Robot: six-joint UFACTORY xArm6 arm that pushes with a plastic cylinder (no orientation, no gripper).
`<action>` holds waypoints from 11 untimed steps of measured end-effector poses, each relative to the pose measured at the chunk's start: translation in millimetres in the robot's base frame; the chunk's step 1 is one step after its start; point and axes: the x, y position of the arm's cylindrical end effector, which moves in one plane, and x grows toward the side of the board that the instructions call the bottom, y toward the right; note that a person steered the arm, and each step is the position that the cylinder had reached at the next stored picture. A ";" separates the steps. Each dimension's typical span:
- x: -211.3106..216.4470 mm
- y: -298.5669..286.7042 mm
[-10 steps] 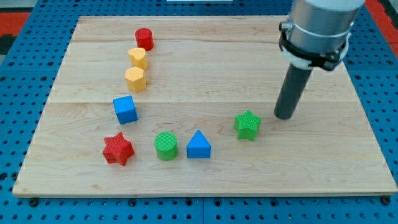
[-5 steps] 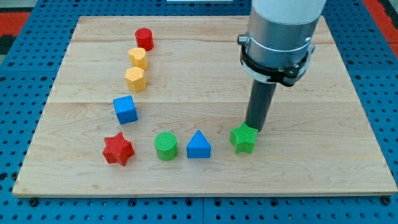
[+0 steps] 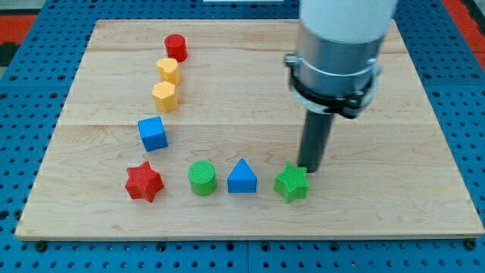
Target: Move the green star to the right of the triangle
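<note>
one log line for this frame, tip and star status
tip: touching green star, on its upper-right edge | green star: right of blue triangle, small gap | green cylinder: left of triangle

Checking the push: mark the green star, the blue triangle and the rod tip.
green star [image 3: 292,183]: camera view, centre of its top face.
blue triangle [image 3: 242,177]: camera view, middle of its body.
my tip [image 3: 309,171]: camera view, rod's very end.

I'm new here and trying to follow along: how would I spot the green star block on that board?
Start at the wooden board and follow the row of four blocks along the view's bottom. The green star is the rightmost, just right of the blue triangle, with my tip against its upper right. The green cylinder shares its colour but is round.
</note>
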 end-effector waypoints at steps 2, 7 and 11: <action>48.0 66.2; 66.2 -19.4; 46.8 27.9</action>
